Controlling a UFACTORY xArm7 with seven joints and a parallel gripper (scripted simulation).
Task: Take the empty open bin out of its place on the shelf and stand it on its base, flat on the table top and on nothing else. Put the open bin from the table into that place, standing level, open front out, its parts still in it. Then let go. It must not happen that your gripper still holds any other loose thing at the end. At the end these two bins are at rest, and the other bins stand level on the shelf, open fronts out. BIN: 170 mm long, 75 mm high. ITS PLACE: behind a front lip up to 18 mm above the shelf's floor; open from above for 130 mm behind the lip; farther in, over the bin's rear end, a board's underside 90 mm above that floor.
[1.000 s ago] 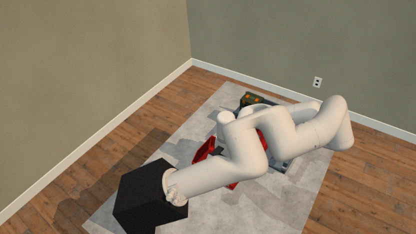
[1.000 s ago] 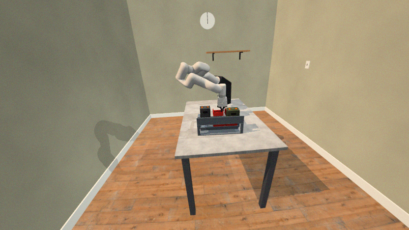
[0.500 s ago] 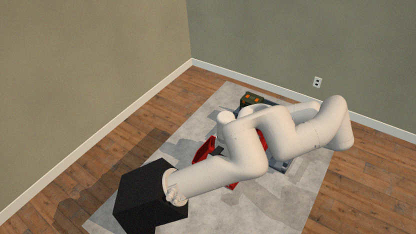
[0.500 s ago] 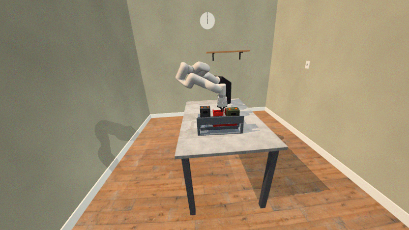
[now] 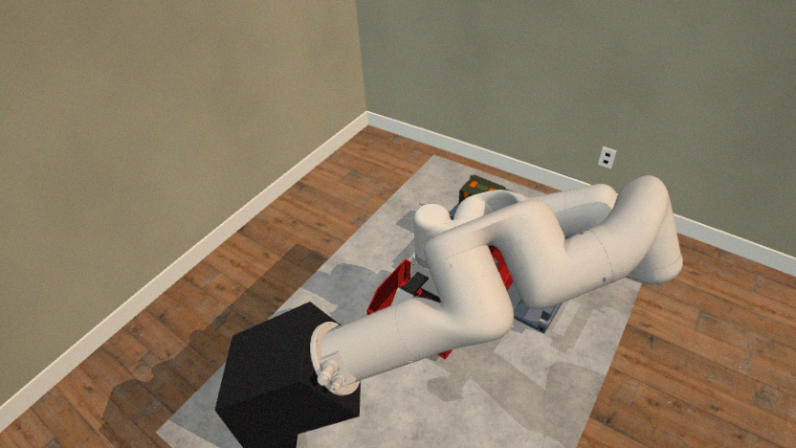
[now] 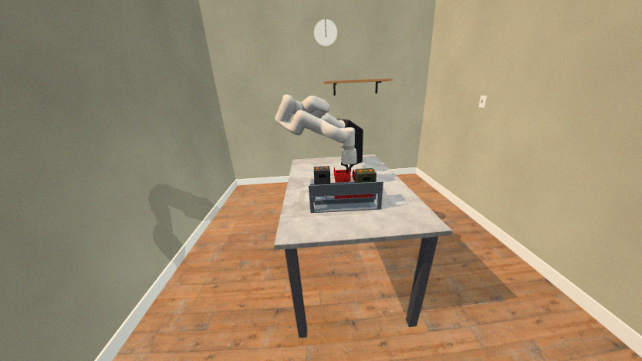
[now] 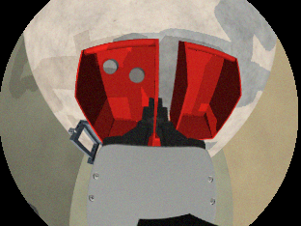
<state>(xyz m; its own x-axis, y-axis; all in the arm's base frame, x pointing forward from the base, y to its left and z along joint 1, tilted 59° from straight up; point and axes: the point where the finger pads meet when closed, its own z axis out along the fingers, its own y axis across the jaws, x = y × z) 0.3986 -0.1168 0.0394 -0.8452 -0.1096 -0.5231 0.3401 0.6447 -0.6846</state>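
Grey gripper housing [image 7: 151, 179] [image 6: 349, 156] ends in black fingers drawn together on the side wall of an open red bin holding two grey round parts [image 7: 118, 92] [image 6: 342, 176] [image 5: 445, 354], with a second red open bin, empty [image 7: 198, 92] [image 5: 386, 289], just beside it. The clamped bin's body hangs off to the wrist view's left of the fingertips, long axis up and down there, and the slate-grey shelf [image 7: 92, 156] [image 6: 346, 188] [image 5: 541, 329] shows lower left, so the coming carry should mind that offset.

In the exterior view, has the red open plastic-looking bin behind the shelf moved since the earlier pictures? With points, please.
Yes, upward: the red bin [image 6: 342, 176] rim now shows about level with the olive-green box's [image 6: 365, 175] top; before, it showed lower.
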